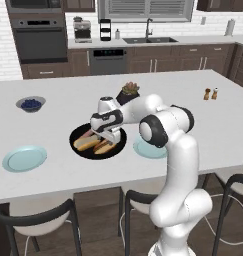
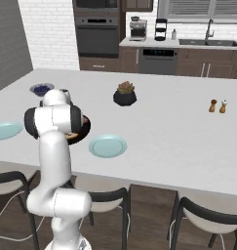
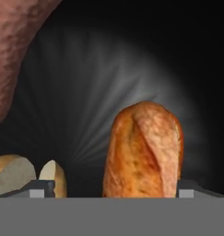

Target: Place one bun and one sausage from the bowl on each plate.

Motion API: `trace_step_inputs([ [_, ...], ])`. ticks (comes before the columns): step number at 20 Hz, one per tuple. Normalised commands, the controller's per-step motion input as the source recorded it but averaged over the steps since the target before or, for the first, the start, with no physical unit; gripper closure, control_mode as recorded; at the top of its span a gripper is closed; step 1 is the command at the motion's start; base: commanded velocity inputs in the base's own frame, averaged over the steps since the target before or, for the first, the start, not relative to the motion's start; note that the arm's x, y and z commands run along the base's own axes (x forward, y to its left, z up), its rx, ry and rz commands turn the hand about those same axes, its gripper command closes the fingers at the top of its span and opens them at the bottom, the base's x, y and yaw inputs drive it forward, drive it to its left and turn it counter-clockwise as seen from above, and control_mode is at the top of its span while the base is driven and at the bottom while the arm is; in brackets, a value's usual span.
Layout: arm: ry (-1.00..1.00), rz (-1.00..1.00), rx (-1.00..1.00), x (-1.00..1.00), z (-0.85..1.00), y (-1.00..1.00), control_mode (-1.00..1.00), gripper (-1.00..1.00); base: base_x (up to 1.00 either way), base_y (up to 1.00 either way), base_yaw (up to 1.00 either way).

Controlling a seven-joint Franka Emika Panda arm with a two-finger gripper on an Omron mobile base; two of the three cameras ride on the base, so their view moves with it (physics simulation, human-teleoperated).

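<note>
The white counter (image 1: 58, 172) spread across the kitchen, carrying everything else. On it, near the front edge, sat the wide black bowl (image 1: 79, 149), with one pale blue-green plate (image 1: 24, 158) well apart to its left and a second plate (image 1: 143, 149) just beside it on the right, partly behind the arm. In the bowl lay two buns (image 1: 84, 144) side by side, and in the hand view a reddish-brown sausage (image 3: 14, 50) lay along the upper left of the dark dish. The gripper (image 1: 107, 138) hung low inside the bowl, pointing down at the food. Its jaws stood wide apart, one on each side of a golden-brown bun (image 3: 143, 152) that rose between them in the hand view; whether the fingertips (image 3: 189, 190) already touched the crust could not be told. A second, paler bun (image 3: 12, 174) showed at the lower left of that view, outside the jaws. Farther back stood a small black plant pot (image 1: 128, 93), a small grey bowl of blueberries (image 1: 31, 104) to the left, and a salt and pepper pair (image 1: 211, 93) to the right.
</note>
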Motion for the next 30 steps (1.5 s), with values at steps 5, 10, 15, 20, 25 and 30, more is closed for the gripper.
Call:
trace_step_inputs([
  [5,0.00,0.00,0.00,0.00,0.00,0.00,-1.00,1.00,0.00,0.00,0.00],
  [10,0.00,0.00,0.00,0.00,0.00,0.00,-1.00,1.00,0.00,0.00,0.00],
  [15,-0.03,0.07,0.00,-0.37,0.20,-0.19,-1.00,1.00,0.00,0.00,0.00],
  [20,-0.02,0.16,0.02,-0.59,0.41,-0.90,-1.00,1.00,0.00,0.00,0.00],
  [25,0.06,0.16,0.03,-0.21,0.38,-0.94,-1.00,1.00,0.00,0.00,0.00],
  [30,0.13,0.16,0.06,0.20,0.26,-0.81,-1.00,1.00,0.00,0.00,0.00],
])
